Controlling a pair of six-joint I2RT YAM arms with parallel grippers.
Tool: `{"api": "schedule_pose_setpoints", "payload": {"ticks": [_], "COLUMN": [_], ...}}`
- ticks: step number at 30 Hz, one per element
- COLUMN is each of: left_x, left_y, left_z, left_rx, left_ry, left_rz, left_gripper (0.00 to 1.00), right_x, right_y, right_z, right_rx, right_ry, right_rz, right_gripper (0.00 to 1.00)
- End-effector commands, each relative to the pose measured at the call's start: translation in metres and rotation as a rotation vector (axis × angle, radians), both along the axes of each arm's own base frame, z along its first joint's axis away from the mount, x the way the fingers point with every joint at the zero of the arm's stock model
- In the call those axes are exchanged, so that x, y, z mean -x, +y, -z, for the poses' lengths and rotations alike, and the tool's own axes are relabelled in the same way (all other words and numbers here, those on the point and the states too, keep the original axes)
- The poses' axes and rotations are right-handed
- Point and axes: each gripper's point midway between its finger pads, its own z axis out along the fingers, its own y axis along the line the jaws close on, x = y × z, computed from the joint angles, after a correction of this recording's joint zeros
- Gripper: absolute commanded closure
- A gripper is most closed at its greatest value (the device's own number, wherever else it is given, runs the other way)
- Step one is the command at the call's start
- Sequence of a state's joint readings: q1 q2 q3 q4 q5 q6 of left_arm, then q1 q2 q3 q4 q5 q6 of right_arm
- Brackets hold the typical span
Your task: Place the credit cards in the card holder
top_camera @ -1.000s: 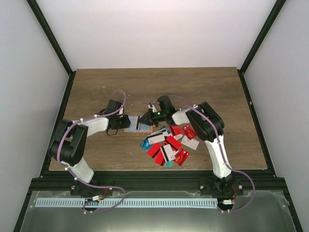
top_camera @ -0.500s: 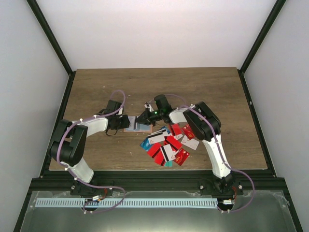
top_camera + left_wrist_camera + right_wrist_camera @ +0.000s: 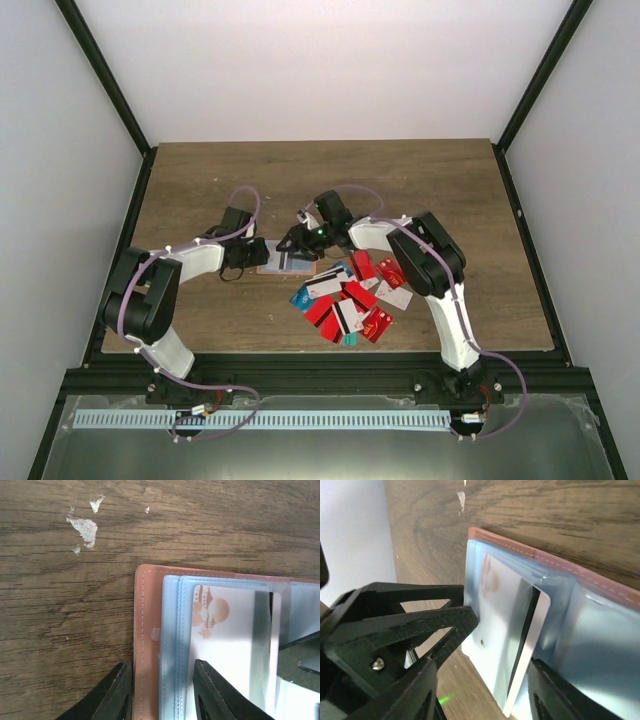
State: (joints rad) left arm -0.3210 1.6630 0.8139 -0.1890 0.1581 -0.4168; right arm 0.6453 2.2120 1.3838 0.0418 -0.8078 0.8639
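Observation:
The salmon card holder [image 3: 283,264] lies open on the wood, showing pale blue plastic sleeves [image 3: 172,645]. A white credit card [image 3: 225,640] with a black stripe sits part way into a sleeve, its end [image 3: 532,630] sticking out. My right gripper [image 3: 484,670] is open, with the card's free end between its fingers and untouched. My left gripper [image 3: 161,670] stands with its jaws apart. They straddle the holder's stitched left edge [image 3: 146,630] and pinch nothing. Several loose credit cards [image 3: 350,295], mostly red, lie heaped to the right of the holder.
Pale chipped patches [image 3: 85,525] mark the wood just beyond the holder. The two grippers face each other closely over the holder, and the left one's black fingers [image 3: 420,625] fill the right wrist view's left side. Dark frame posts [image 3: 110,90] border the table.
My right gripper has opened and let go of the white card, which stays in the sleeve. The right wrist has shifted slightly left. The left arm has not moved.

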Motion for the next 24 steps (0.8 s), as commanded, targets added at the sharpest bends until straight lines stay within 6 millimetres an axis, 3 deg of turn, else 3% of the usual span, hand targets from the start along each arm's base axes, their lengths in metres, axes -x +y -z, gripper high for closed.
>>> {"api": "schedule_pose_setpoints", "payload": {"ticks": [1, 8, 12, 16, 20, 24], "left_x": [0.018, 0.017, 0.019, 0.026, 0.044, 0.071], "left_y": [0.01, 0.015, 0.015, 0.007, -0.018, -0.072], "left_z": [0.013, 0.007, -0.01, -0.035, -0.055, -0.071], "left_rx": [-0.046, -0.068, -0.059, -0.039, 0.011, 0.128], "left_ry": [0.06, 0.045, 0.013, -0.028, -0.06, -0.094], "left_rz": [-0.018, -0.038, -0.037, -0.016, 0.059, 0.234], "left_gripper": [0.64, 0.64, 0.64, 0.62, 0.61, 0.59], "right_x": [-0.004, 0.0, 0.013, 0.04, 0.077, 0.111], "right_y": [-0.006, -0.03, -0.062, -0.104, -0.143, -0.169], "right_z": [-0.033, -0.058, -0.067, -0.06, -0.048, -0.043], "right_rx": [0.063, 0.151, 0.251, 0.372, 0.464, 0.5], "right_ry": [-0.117, -0.216, -0.293, -0.297, -0.267, -0.228], "right_rz": [-0.013, 0.011, 0.049, 0.085, 0.09, 0.089], "right_gripper": [0.44, 0.21, 0.19, 0.19, 0.19, 0.19]}}
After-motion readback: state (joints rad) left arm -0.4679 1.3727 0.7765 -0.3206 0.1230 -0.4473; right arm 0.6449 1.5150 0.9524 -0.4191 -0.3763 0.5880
